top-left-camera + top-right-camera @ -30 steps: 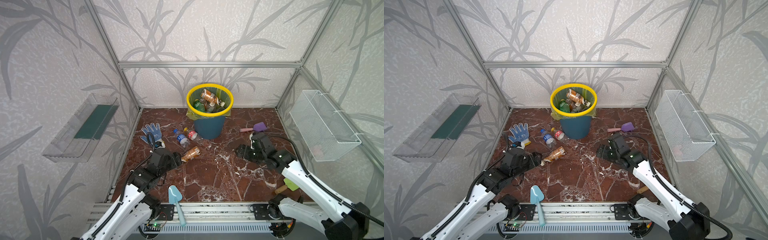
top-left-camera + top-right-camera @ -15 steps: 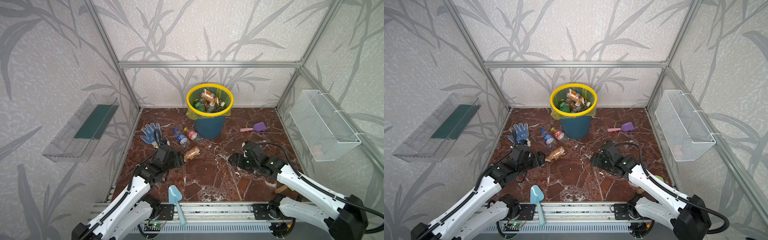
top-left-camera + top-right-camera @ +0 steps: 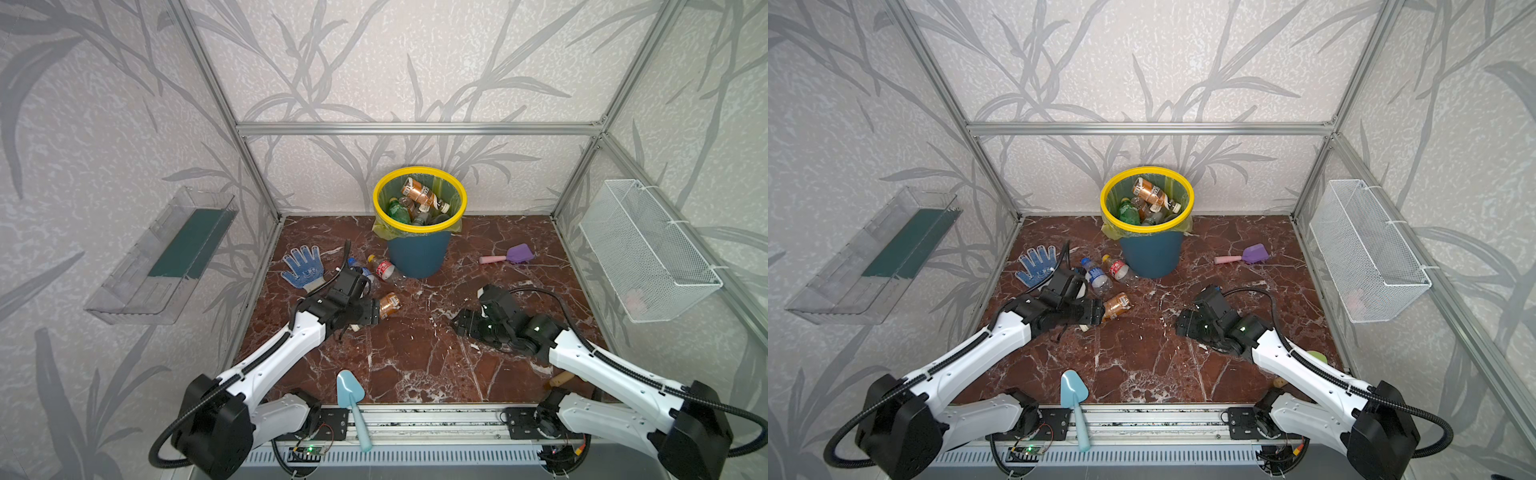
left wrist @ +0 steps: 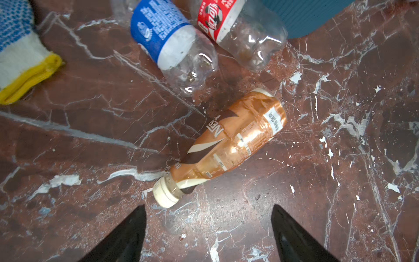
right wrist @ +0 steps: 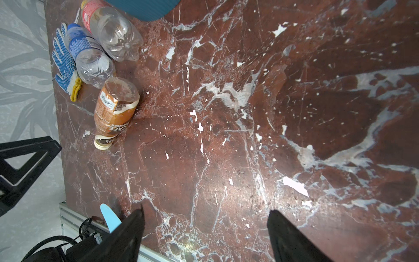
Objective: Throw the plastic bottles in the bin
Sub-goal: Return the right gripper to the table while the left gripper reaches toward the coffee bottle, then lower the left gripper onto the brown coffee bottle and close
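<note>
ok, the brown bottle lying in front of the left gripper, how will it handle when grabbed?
Probably light: the brown bottle shows no liquid through its clear base. Likely soft under squeeze: the body is creased and dented. Round, on its side on smooth marble floor, so a nudge may roll it.

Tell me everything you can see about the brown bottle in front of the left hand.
The brown bottle lies on its side on the marble floor. It is small and plastic, in a crinkled brown-and-cream wrap, with its cream cap on. The cap points toward the open left hand, which is not touching it. Its base sits near the blue-label bottle, apart.
</note>
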Robot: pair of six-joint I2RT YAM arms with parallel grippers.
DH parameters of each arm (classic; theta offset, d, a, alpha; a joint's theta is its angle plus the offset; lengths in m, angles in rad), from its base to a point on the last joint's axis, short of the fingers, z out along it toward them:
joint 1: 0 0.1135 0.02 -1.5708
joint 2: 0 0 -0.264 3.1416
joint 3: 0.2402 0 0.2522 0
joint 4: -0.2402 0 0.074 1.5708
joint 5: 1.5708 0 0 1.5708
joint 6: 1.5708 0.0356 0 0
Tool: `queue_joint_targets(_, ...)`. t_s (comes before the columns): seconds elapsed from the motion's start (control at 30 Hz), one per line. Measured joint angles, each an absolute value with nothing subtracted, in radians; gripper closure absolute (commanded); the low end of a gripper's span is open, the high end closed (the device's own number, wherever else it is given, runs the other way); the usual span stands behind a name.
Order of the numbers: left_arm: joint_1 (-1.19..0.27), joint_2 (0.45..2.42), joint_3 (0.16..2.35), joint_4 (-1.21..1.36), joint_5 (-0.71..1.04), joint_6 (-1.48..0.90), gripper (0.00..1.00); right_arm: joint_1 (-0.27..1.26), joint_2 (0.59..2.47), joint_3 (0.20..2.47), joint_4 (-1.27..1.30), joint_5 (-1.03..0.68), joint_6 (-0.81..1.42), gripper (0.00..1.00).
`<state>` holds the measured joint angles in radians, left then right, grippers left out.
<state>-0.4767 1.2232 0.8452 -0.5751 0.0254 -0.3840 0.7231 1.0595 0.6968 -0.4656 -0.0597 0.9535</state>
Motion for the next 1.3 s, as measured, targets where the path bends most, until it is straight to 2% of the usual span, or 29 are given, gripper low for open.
queue_joint_targets(0.27,-0.477,1.392,0.891,-0.573,0.055,-0.356,0.17,0.727,1.023,0.686,-0.472,-0.048,0.958,0.15)
queue_joint_targets(0.9,-0.478,1.530,0.957,-0.527,0.028,-0.332,0.14,0.727,0.980,0.662,-0.484,-0.031,0.973,0.15)
queue_joint_targets(1.3,-0.518,1.597,0.966,-0.500,0.035,-0.340,0.16,0.727,0.958,0.641,-0.483,-0.019,0.978,0.15)
